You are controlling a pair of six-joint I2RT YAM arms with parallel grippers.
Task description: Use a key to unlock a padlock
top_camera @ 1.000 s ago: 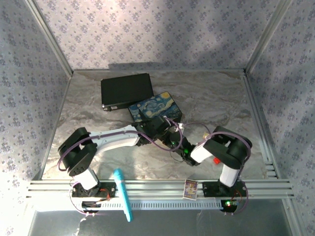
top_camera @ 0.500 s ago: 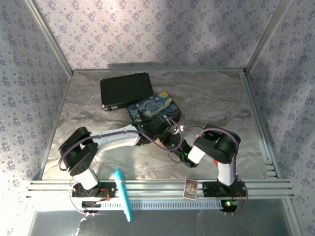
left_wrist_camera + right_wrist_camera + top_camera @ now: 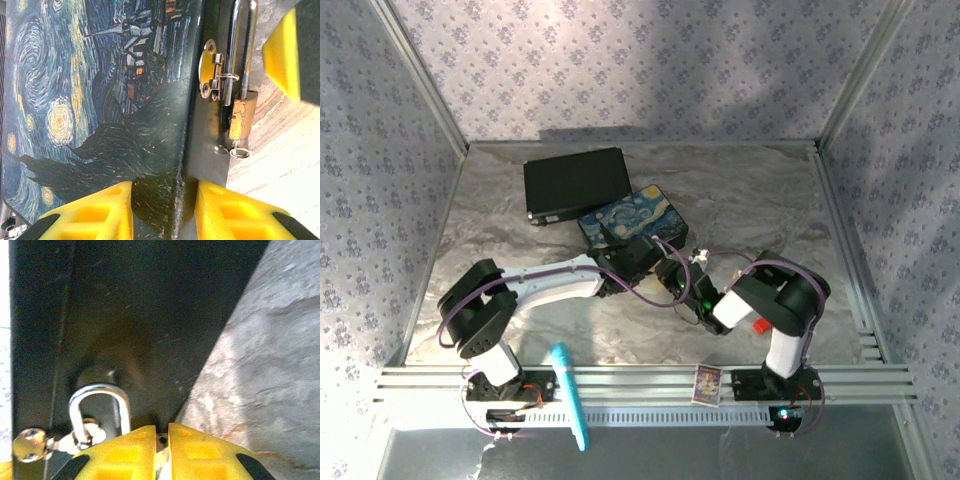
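Marble tabletop (image 3: 760,200): left gripper (image 3: 165,189) clamps painted box (image 3: 75,100) (padlock (image 3: 242,117) hanging), right gripper (image 3: 162,430) pinched closed

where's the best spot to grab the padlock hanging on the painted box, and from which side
Probably the padlock by its brass body, pinched across its narrow sides, coming in from the table side. The shackle is thin and threaded through the hasp, so it offers little to hold, and the wall of the painted box blocks the other side.
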